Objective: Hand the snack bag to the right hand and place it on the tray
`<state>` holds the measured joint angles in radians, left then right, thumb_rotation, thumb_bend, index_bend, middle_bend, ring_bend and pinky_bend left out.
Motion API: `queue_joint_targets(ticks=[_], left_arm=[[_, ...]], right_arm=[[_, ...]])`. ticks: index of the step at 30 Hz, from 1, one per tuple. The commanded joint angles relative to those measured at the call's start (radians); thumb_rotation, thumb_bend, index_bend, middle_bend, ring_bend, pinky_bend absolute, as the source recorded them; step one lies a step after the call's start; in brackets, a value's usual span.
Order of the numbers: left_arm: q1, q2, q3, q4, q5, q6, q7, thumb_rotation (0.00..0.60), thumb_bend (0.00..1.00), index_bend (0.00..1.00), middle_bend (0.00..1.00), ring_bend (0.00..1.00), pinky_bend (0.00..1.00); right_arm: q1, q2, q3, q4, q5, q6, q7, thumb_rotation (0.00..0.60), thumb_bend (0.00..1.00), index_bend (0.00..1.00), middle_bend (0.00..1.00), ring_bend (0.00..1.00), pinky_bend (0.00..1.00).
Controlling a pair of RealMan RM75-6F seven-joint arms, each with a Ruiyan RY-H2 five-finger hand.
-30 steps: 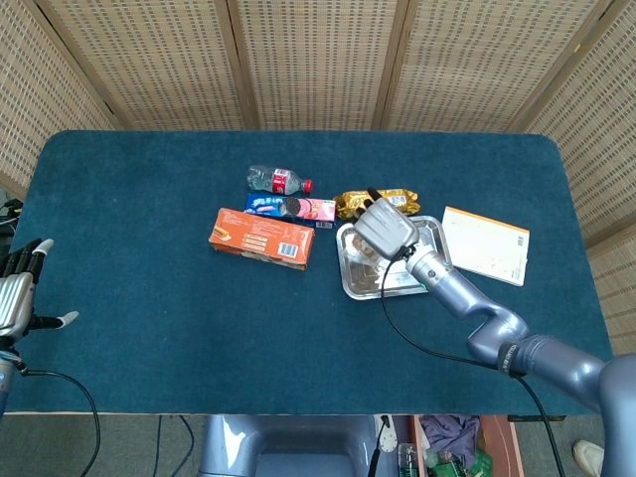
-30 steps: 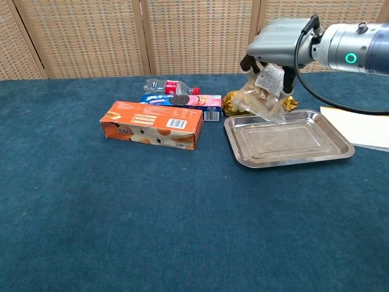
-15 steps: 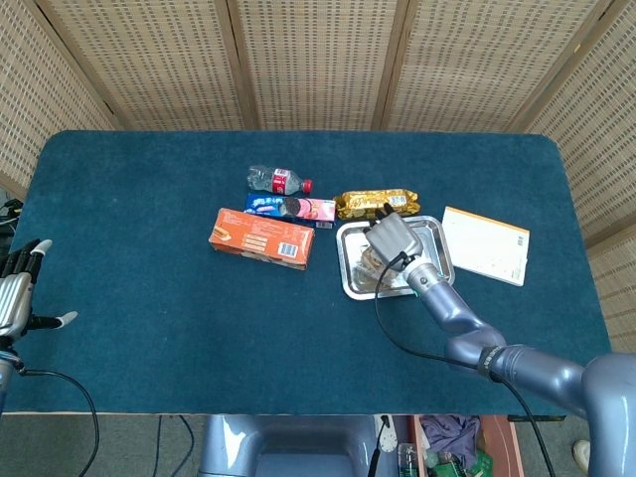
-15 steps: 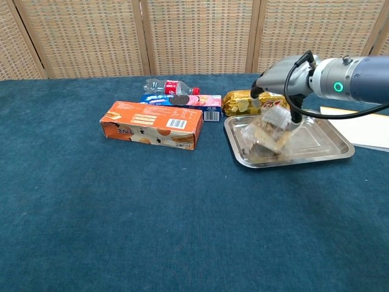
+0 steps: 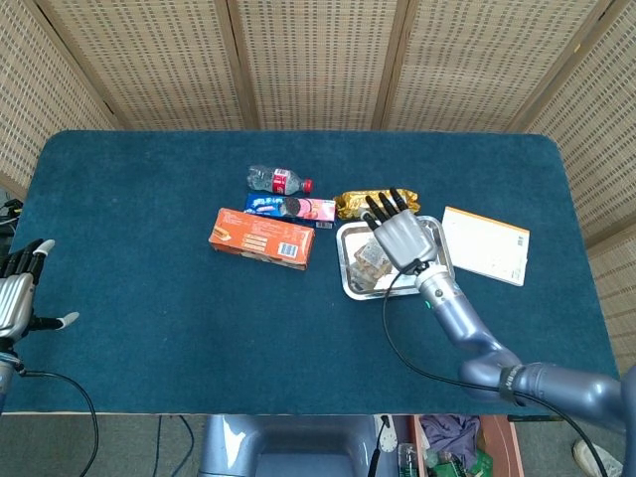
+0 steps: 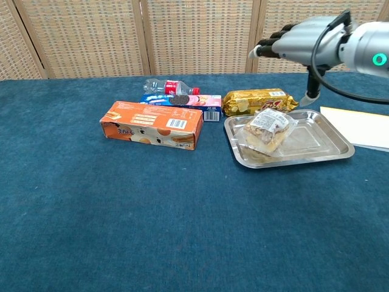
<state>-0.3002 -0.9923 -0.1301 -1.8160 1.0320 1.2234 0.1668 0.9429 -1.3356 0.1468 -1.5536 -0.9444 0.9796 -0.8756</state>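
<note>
The snack bag (image 6: 266,126) is lying in the left half of the tray (image 6: 331,149), a clear crinkly pouch that is looking light, soft and loosely filled, its contents likely brittle; any further grasp would be best taken by pinching gently across its puffed middle or a sealed end, since the film is probably slippery. The right hand (image 6: 302,44) is hovering above the tray with fingers spread and nothing in it, well clear of the bag. Half a second ago that hand was low over the tray, gripping the bag; now the bag is resting released. The left hand (image 5: 17,298) is idling open at the counter (image 5: 149,318) edge, unchanged.
</note>
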Motion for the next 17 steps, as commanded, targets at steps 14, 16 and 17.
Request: queue_joint_targets(ticks=[14, 16, 17], left_arm=[[0.086, -0.071, 0.066, 0.068, 0.242, 0.140, -0.079, 0.600, 0.00, 0.00, 0.00, 0.00, 0.00], [0.091, -0.069, 0.067, 0.069, 0.251, 0.146, -0.079, 0.600, 0.00, 0.00, 0.00, 0.00, 0.00], [0.093, -0.069, 0.068, 0.068, 0.255, 0.149, -0.078, 0.600, 0.00, 0.00, 0.00, 0.00, 0.00]], right_arm=[[-0.532, 0.049, -0.230, 0.122, -0.605, 0.619, 0.707, 0.600, 0.00, 0.00, 0.00, 0.00, 0.00], [-0.560, 0.042, -0.231, 0.137, -0.615, 0.644, 0.718, 0.600, 0.00, 0.00, 0.00, 0.00, 0.00], [-0.570, 0.040, -0.231, 0.142, -0.617, 0.650, 0.722, 0.600, 0.00, 0.00, 0.00, 0.00, 0.00]])
